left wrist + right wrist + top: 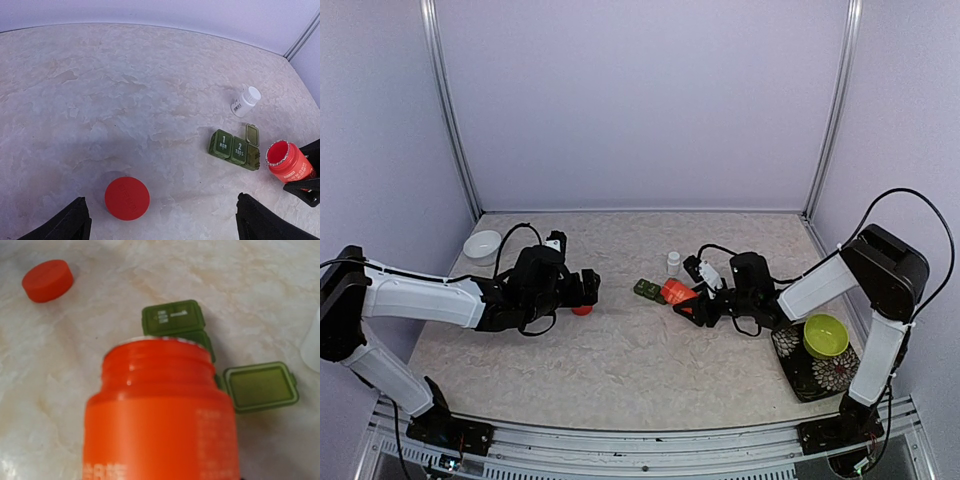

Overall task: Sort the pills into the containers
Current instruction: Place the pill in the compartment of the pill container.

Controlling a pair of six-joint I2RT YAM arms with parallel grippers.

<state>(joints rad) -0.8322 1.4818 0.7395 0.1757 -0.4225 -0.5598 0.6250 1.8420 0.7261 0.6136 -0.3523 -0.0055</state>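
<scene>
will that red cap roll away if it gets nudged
Probably not: the cap lies flat on the table, so it should slide rather than roll. It looks like rigid plastic, likely light, so a nudge may send it skidding. Being low, it may be awkward to pinch.

Lilac walls [640,100] enclose a marbled beige tabletop [620,365].

A: Left side, quick?
B: Left arm [420,298] folds back at the far left, forearm reaching low and level toward the centre. Left gripper [588,288] has its jaws spread wide with nothing between them. In the wrist view the fingers [70,222] sit at the two bottom corners, well apart.
A: Right?
B: Right arm [840,280] has its elbow high at the right edge, forearm sloping down to the left. Right gripper [695,305] sits low, clamped on the tipped red-orange bottle [160,420].
</scene>
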